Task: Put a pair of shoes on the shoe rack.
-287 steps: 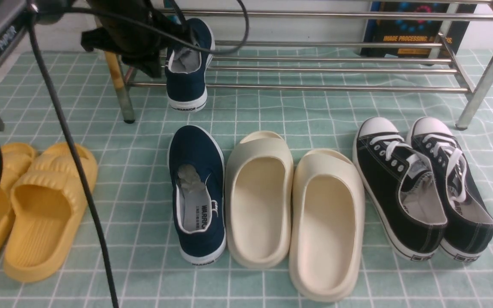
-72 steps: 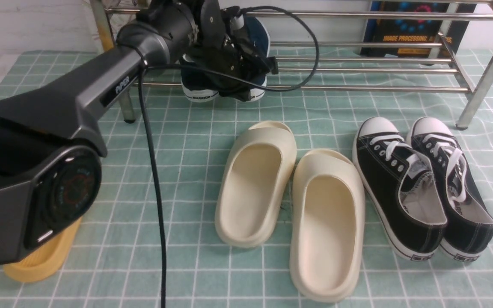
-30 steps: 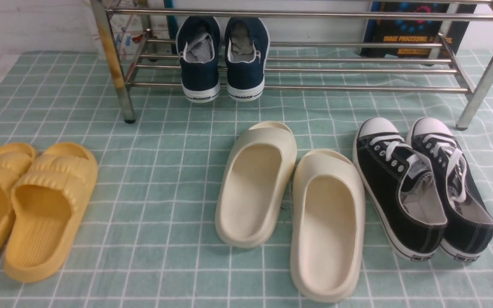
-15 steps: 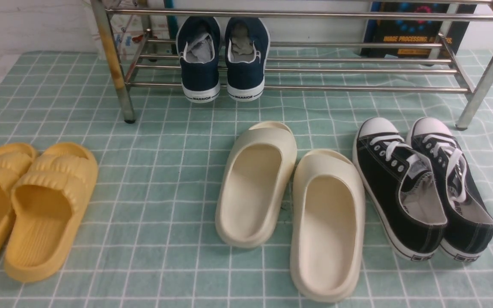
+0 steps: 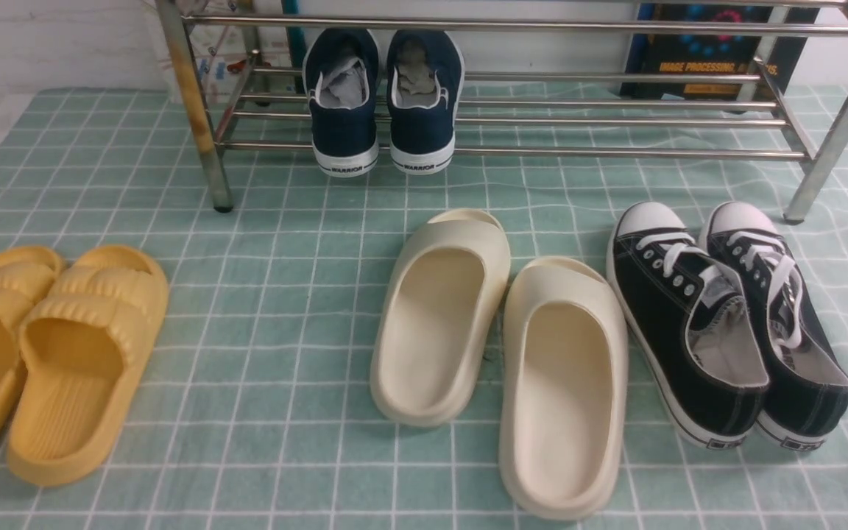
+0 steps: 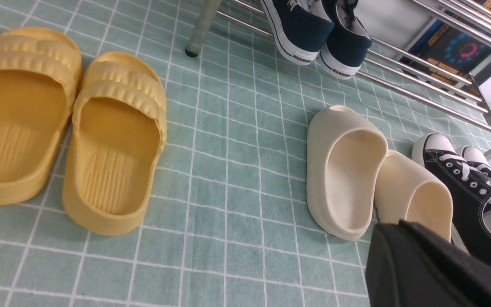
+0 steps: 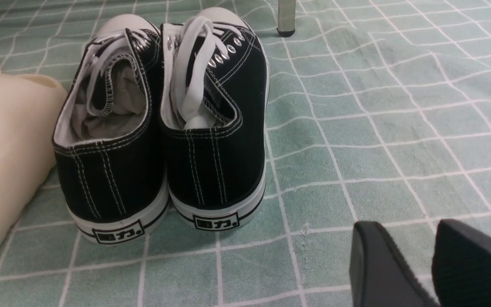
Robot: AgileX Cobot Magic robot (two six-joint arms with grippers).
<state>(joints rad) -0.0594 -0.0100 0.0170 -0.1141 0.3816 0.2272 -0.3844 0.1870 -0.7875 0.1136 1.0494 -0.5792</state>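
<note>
Setting: a staged shoe-storage corner resembling a home entryway. Evidence: a green checked cloth [image 5: 284, 309] covers the floor ahead of both grippers; a shiny metal shoe rack [image 5: 615, 152] stands against a white wall beyond them; several pairs of footwear lie on the cloth; a technical book [image 5: 711, 51] leans behind the rack.

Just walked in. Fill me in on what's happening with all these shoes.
Nothing is being handled right now. The pair of navy slip-on shoes sits side by side on the lower bars of the shoe rack, heels toward the robot. The left gripper is shut and empty, back over the mat; the right gripper is empty, jaws slightly apart. Yellow slides, cream slides and black sneakers sit on the checked mat.
</note>
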